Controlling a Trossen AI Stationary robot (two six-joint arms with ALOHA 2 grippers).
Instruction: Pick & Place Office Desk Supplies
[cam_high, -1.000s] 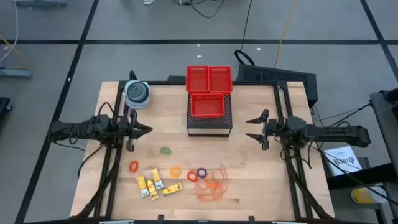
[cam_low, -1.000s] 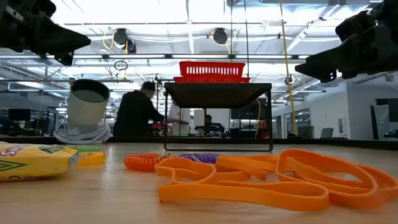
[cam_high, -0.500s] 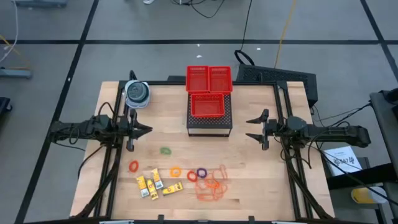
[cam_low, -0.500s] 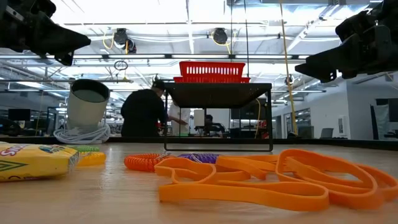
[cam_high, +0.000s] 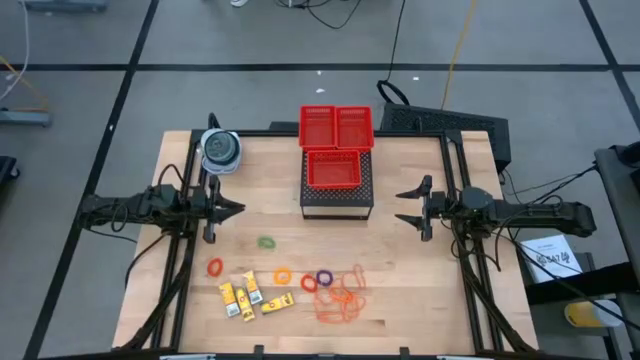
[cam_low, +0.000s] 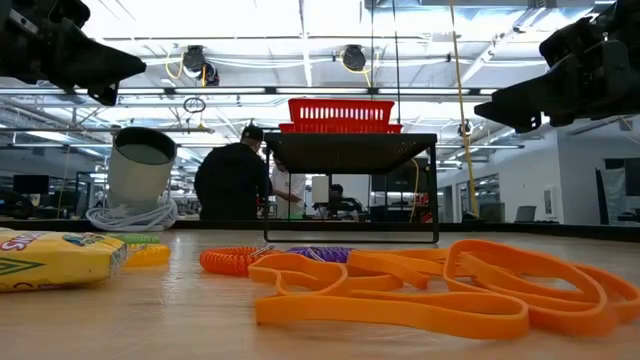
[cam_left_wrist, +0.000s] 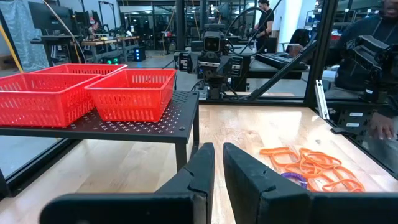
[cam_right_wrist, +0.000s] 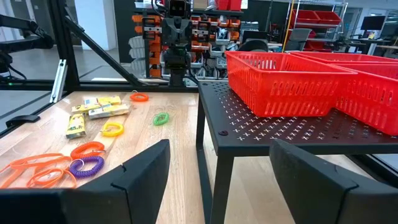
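While every supply lies loose on the table (cam_high: 400, 270) in front of the baskets (cam_high: 337, 145), nothing looks sorted yet, so the whole job remains. The rubber bands (cam_high: 342, 298) sprawl nearest the front edge, straight out from the baskets; the coil rings (cam_high: 283, 276) and the yellow packets (cam_high: 252, 296) trail off to the bands' left, the green ring (cam_high: 265, 242) closer to the baskets. The left gripper (cam_high: 236, 209) hangs left of the baskets, fingers nearly together, holding nothing. The right gripper (cam_high: 402, 205) hangs right of them, spread wide and empty.
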